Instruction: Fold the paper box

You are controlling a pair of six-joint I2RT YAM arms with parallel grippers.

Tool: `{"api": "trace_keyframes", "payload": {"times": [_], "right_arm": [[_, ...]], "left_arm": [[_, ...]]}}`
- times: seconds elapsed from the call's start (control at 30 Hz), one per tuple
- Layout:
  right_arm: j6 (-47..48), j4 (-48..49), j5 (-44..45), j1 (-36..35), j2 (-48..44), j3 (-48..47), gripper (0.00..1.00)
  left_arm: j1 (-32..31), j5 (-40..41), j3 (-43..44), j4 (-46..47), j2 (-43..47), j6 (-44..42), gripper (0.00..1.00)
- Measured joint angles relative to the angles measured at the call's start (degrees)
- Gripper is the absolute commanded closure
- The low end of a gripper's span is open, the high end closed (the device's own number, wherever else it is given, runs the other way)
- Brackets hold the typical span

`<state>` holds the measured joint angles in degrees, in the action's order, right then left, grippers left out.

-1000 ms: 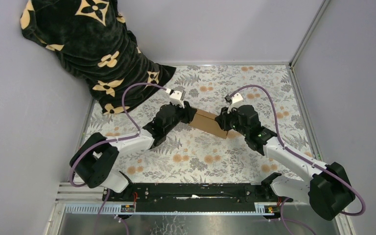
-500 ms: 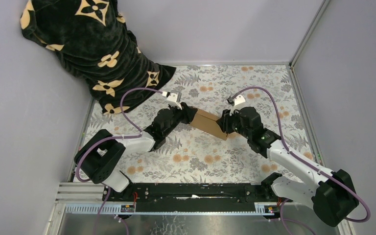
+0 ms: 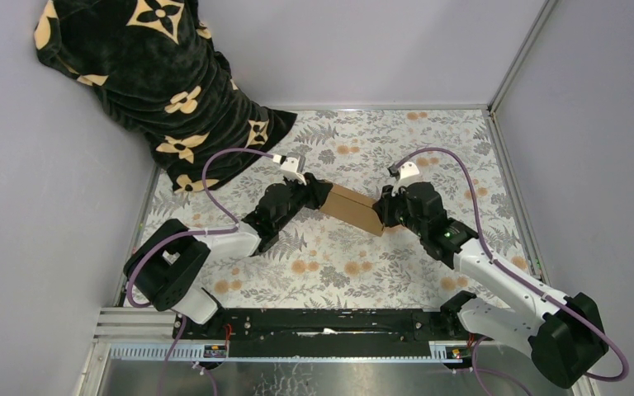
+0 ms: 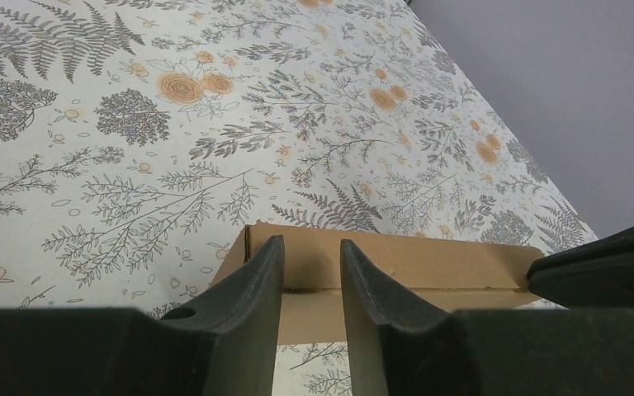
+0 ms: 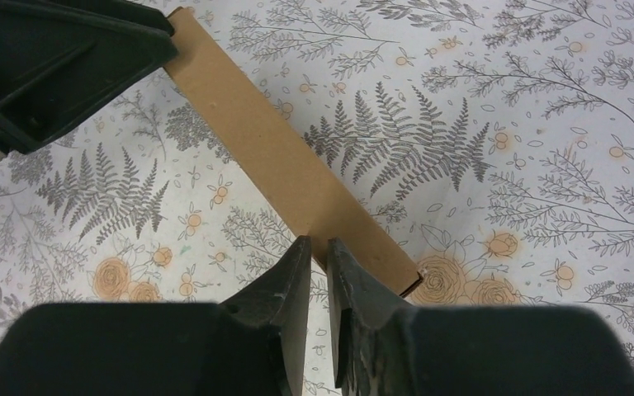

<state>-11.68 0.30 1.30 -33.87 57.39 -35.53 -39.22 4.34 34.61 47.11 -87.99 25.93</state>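
Note:
The paper box (image 3: 351, 208) is a narrow brown cardboard strip held slantwise in the air above the floral table cover, between my two arms. My left gripper (image 3: 320, 191) is at its upper-left end. In the left wrist view its jaws (image 4: 311, 243) stand apart on the paper box (image 4: 429, 260), whose crease line shows in the gap; they hold the box. My right gripper (image 3: 382, 217) is at the lower-right end. In the right wrist view its jaws (image 5: 318, 242) are nearly together, their tips nipping the near edge of the paper box (image 5: 272, 140).
A black blanket with tan flowers (image 3: 157, 82) is heaped in the back left corner. Grey walls close the table at the left, back and right. A black rail (image 3: 322, 322) runs along the near edge. The left arm's head (image 5: 49, 58) fills the right wrist view's upper left.
My right gripper has shifted slightly rightwards along the box's end and its jaws have narrowed onto the edge. The left gripper and the box have stayed where they were.

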Motion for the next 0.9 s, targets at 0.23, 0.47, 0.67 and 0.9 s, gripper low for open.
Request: {"api": "trace_keyframes", "payload": {"times": [0.23,0.47,0.67,0.9], "right_arm": [[-2.6,1.2,2.4,0.0,2.0,0.0,0.83],[-6.3,1.8,3.7,0.0,2.2,0.2,0.80],[-7.6,-0.9,3.7,0.5,2.5,-1.5,0.80],[-7.6,-2.2,1.9,4.2,9.4,-6.9,0.81]], "left_arm": [[0.0,0.4,0.0,-0.4,0.2,0.0,0.62],[0.0,0.7,0.0,-2.5,1.4,0.1,0.62],[0.0,0.8,0.0,-5.7,3.3,0.8,0.62],[0.0,1.4,0.5,-9.9,5.1,2.4,0.62]]}}
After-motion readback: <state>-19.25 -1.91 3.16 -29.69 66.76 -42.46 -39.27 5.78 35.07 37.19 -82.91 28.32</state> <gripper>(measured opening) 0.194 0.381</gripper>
